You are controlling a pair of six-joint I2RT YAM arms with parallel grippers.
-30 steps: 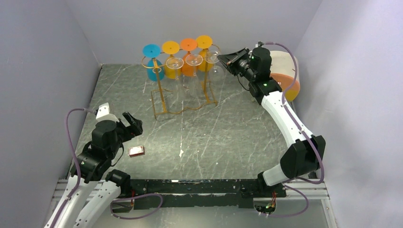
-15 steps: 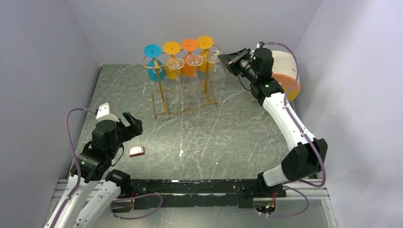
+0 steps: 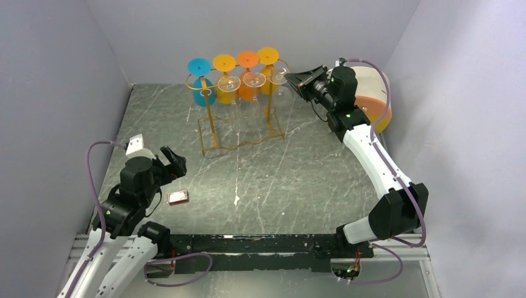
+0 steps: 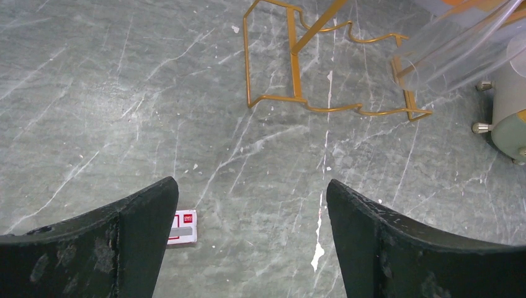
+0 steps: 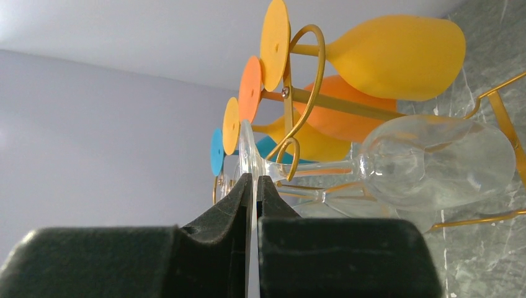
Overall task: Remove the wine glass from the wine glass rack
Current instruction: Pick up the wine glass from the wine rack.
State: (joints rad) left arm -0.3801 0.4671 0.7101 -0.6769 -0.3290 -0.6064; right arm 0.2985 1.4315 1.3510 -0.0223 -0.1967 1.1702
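Top external: right arm point(image 3: 371, 149) outstretched

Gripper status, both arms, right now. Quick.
Left gripper: open, holding nothing.
Right gripper: closed on the foot of the clear wine glass hanging on the wine glass rack.
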